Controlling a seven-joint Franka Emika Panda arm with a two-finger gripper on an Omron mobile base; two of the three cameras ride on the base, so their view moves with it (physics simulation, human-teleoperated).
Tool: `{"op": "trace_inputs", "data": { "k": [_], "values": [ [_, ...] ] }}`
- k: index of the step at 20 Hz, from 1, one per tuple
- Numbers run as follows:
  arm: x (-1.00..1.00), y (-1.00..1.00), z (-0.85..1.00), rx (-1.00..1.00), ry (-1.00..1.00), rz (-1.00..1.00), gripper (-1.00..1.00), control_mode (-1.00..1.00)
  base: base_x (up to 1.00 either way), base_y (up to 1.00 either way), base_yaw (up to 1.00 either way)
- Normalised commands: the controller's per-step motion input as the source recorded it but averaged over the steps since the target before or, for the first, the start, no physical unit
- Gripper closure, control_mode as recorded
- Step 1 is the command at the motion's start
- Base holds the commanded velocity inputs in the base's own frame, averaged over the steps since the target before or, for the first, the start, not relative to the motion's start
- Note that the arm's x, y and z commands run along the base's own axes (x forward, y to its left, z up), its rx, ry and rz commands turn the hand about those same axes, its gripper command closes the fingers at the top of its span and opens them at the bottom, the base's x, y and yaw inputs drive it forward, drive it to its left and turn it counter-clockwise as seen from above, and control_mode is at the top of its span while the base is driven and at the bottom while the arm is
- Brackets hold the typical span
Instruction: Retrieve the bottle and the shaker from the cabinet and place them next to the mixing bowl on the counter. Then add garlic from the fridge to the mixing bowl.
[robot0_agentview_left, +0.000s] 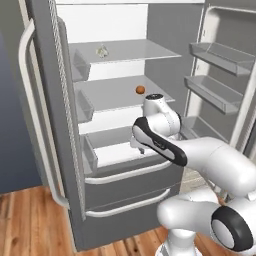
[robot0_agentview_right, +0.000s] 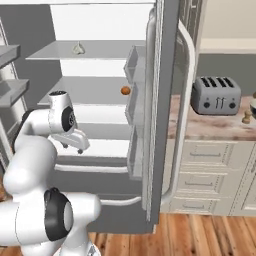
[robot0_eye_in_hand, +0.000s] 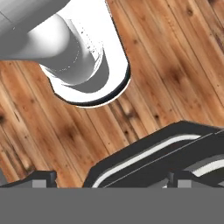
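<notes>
The fridge (robot0_agentview_left: 50, 125) stands open, and the garlic (robot0_agentview_left: 102, 51) lies on its upper inner shelf, toward the left end of that shelf and close to the cream back wall; in the right base view the same bulb (robot0_agentview_right: 78, 48) sits on the topmost shelf shown, well above the arm. A small orange item (robot0_agentview_left: 140, 89) rests on the shelf below the garlic, nearer the shelf's front right. The gripper (robot0_agentview_right: 75, 141) hangs in front of the fridge's lower shelf, folded downward, and the hand view looks at wood floor (robot0_eye_in_hand: 175, 65) rather than into the fridge. The fingers (robot0_eye_in_hand: 41, 178) stand spread wide with nothing between them. The governing relation: the garlic lies up and back from the fingers, two shelves higher and deeper inside the fridge, so the hand would likely need to rise and turn to face the shelf. The bulb is roundish, so no long axis constrains approach. The shaker (robot0_agentview_right: 246, 117) stands on the counter (robot0_agentview_right: 210, 127) right of the fridge, beside a toaster (robot0_agentview_right: 216, 95).
</notes>
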Motion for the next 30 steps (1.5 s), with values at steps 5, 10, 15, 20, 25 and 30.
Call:
{"op": "trace_inputs", "data": {
  "k": [5,10,15,20,25,30],
  "values": [
    [0.0,0.0,0.0,0.0,0.0,0.0,-1.0,1.0,0.56,0.16,-0.09],
    [0.0,0.0,0.0,0.0,0.0,0.0,-1.0,1.0,0.51,0.0,-0.02],
    [0.0,0.0,0.0,0.0,0.0,0.0,-1.0,1.0,0.13,0.0,0.0],
    [0.0,0.0,0.0,0.0,0.0,0.0,-1.0,1.0,0.12,0.03,0.0],
    [0.0,0.0,0.0,0.0,0.0,0.0,-1.0,1.0,0.16,0.03,0.0],
    [0.03,0.01,0.01,0.0,-0.05,0.0,-1.0,-1.0,0.0,0.0,0.0]
  ]
}}
